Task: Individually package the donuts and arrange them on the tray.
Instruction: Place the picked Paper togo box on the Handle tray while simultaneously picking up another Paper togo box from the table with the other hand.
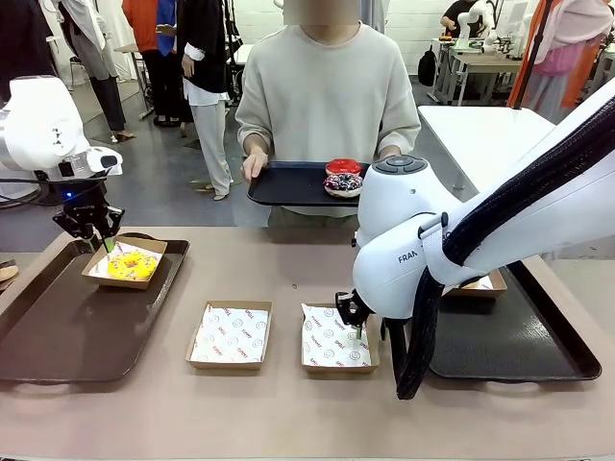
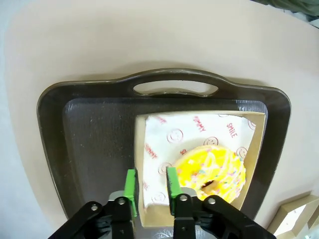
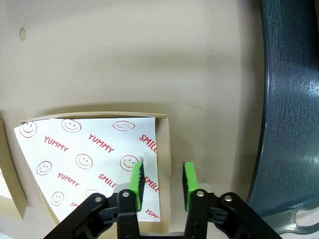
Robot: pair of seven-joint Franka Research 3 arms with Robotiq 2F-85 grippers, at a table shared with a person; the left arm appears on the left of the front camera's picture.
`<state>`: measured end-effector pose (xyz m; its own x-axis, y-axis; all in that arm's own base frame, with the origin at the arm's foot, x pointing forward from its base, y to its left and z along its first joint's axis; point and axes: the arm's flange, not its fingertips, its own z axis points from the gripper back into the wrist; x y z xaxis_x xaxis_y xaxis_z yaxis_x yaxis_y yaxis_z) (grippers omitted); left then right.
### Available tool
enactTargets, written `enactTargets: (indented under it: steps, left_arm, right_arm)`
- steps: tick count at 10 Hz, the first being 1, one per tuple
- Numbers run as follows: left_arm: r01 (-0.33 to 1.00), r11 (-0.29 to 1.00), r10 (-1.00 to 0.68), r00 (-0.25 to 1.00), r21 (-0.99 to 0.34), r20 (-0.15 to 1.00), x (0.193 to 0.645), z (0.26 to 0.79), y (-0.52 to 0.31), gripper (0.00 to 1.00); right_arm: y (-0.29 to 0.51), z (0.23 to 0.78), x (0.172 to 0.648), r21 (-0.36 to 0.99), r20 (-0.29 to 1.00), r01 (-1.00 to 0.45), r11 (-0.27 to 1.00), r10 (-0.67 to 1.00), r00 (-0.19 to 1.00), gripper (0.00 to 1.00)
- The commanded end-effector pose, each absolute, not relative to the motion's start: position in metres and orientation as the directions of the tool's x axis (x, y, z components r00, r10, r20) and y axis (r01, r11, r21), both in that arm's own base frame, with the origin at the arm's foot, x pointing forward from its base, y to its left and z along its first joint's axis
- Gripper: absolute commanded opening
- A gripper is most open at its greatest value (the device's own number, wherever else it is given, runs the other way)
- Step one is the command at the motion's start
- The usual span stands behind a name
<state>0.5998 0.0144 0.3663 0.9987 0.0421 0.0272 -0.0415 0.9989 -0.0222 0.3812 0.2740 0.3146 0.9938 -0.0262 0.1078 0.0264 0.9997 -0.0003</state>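
Yellow-iced sprinkled ring donut [image 1: 132,267] sits in a paper-lined brown card box [image 1: 159,248] at the far corner of the long brown plastic tray [image 1: 58,336]. The left gripper [image 2: 152,178] straddles that box's wall, jaws released. Right of the brown tray are two empty lined card boxes [image 1: 231,334]. The right gripper [image 3: 162,174] straddles the wall of the farther empty box [image 3: 168,149], jaws apart, holding nothing. Beyond the brown tray a person holds a black tray [image 1: 288,182] with a glossy red donut [image 1: 343,167] and a dark sprinkled donut [image 1: 343,184]. Judged step: pinch the empty box. Lower until the pads overlap the wall, keep the liner clear, and close gently so the card doesn't buckle.
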Motion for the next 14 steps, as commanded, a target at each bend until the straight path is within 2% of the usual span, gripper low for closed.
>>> enactTargets:
  steps: [1,3,4,8,10,11,14]
  left_arm:
    - [-0.059,0.998,0.059,0.998,0.004,0.026,0.605,0.369,0.012,1.00]
    - [-0.061,0.998,0.060,0.998,0.005,0.031,0.601,0.375,0.011,1.00]
    - [-0.065,0.998,0.065,0.997,0.006,0.030,0.599,0.378,0.011,0.61]
    - [-0.065,0.998,0.065,0.998,-0.012,0.026,0.594,0.383,0.014,0.97]
    - [-0.069,0.993,0.070,0.997,-0.091,0.015,0.577,0.395,0.019,1.00]
    - [-0.094,0.965,0.097,0.995,-0.244,0.001,0.552,0.411,0.028,1.00]
    - [-0.052,0.807,0.134,0.986,-0.589,0.097,0.465,0.454,0.072,1.00]
  right_arm:
    - [0.269,0.310,0.377,0.032,0.109,0.039,0.999,-0.042,0.993,0.00]
    - [0.269,0.311,0.377,0.032,0.111,0.041,0.999,-0.044,0.993,0.00]
    - [0.269,0.311,0.377,0.029,0.112,0.043,0.999,-0.046,0.993,0.00]
    - [0.271,0.313,0.376,0.019,0.115,0.048,0.999,-0.050,0.992,0.00]
    - [0.274,0.322,0.378,0.002,0.101,0.049,0.999,-0.049,0.994,0.00]
    - [0.275,0.342,0.376,0.004,0.133,0.037,0.999,-0.038,0.990,0.00]
    - [0.267,0.405,0.385,-0.011,0.208,0.048,0.999,-0.045,0.977,0.00]
